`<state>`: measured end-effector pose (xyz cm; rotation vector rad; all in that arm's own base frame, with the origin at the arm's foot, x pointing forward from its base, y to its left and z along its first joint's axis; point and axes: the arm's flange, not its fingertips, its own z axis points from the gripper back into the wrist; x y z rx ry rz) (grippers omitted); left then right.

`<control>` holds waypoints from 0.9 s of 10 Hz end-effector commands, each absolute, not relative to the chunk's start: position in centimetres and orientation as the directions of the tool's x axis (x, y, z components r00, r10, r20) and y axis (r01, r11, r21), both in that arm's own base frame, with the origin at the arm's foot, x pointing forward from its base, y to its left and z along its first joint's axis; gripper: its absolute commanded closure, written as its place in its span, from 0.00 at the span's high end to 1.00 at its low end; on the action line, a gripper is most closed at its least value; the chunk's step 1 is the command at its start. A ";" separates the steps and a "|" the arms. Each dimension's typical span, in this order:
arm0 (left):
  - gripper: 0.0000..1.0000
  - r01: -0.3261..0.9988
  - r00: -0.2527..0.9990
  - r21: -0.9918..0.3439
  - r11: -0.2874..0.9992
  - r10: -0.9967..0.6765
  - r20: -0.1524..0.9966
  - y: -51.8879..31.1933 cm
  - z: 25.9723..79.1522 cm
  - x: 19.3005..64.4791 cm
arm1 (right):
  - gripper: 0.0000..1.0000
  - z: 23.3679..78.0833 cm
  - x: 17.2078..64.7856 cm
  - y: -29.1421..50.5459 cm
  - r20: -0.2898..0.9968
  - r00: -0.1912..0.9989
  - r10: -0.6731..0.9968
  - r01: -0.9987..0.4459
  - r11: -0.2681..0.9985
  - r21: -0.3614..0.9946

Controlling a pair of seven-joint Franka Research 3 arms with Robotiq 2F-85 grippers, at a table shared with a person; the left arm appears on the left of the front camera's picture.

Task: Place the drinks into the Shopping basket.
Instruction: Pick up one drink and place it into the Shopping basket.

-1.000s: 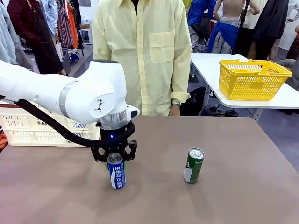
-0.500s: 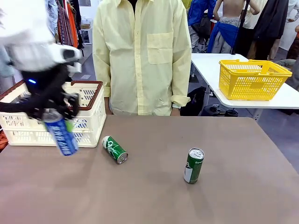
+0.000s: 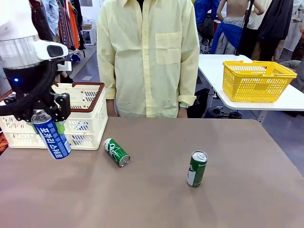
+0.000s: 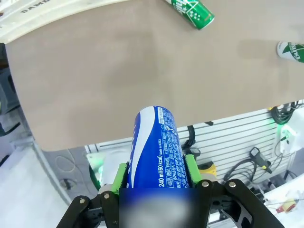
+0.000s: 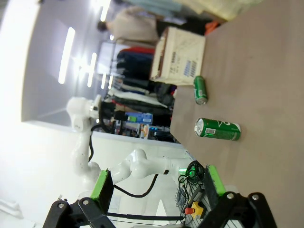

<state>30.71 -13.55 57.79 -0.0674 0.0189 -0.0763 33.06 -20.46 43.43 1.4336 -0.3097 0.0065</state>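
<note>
- While clenched on the blue can (image 3: 52,137), the left fingers (image 4: 121,174) press their green pads against both sides of its body near the silver top. The can hangs clear of the bench (image 3: 228,199).
- Held so, the blue can's long axis leans off upright, with the top up and toward the robot's left and the base down and toward the right. It is in front of the near wall of the Shopping basket (image 3: 90,124) at the bench's left end; whether it touches that wall I cannot tell.
- Spread wide, the right fingers (image 5: 102,184) are released, with nothing between them.
- The lying green can (image 3: 116,152) rests on its side near the basket's near right corner, with its long axis diagonal and its silver top toward the camera and the right.
- The standing green can (image 3: 197,168) is upright, top up, well apart to the right.
</note>
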 end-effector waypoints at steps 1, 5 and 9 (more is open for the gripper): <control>0.00 0.069 0.998 -0.072 0.995 -0.070 -0.011 -13.1 58.0 30.7 | 1.00 44.0 33.1 -20.3 0.199 0.962 -0.190 -0.175 0.134 0.975; 0.00 0.152 0.988 -0.131 0.980 -0.145 0.062 -2.0 67.1 47.2 | 1.00 44.0 33.1 -20.3 0.199 0.962 -0.190 -0.175 0.134 0.975; 0.00 0.148 0.977 0.023 0.989 -0.150 0.152 2.5 63.6 57.4 | 1.00 44.0 33.1 -20.3 0.199 0.962 -0.190 -0.175 0.134 0.975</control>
